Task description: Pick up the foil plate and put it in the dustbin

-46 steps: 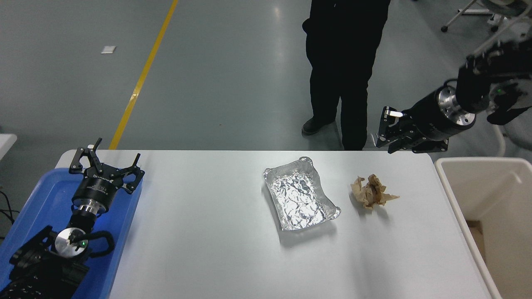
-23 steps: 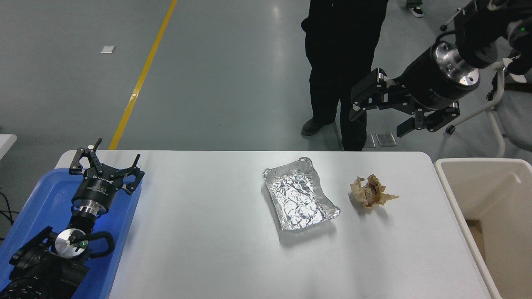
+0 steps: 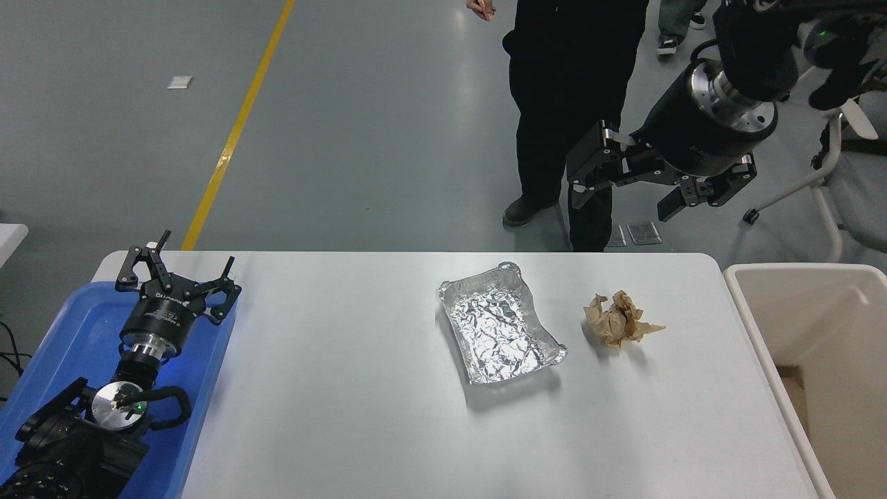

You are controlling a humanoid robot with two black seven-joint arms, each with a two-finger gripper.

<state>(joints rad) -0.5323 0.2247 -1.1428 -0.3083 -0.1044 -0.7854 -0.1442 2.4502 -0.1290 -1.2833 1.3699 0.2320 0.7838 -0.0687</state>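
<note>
The foil plate [image 3: 501, 324], a shiny crinkled silver tray, lies on the white table [image 3: 346, 388] right of centre. The dustbin [image 3: 804, 326], a cream bin with a thick rim, stands against the table's right edge. My right gripper [image 3: 620, 197] hangs open and empty high above the table's far edge, up and to the right of the foil plate. My left gripper [image 3: 177, 267] is parked open over the blue tray at the lower left.
A crumpled brown paper wad [image 3: 620, 319] lies between the foil plate and the dustbin. A flat blue tray [image 3: 62, 346] sits at the table's left end. A person in dark clothes [image 3: 568, 104] stands at the far side, behind my right gripper.
My right arm has risen and swung left from above the table's far right corner, and its gripper has stayed wide open. The foil plate, the paper wad and the left arm have not moved.
</note>
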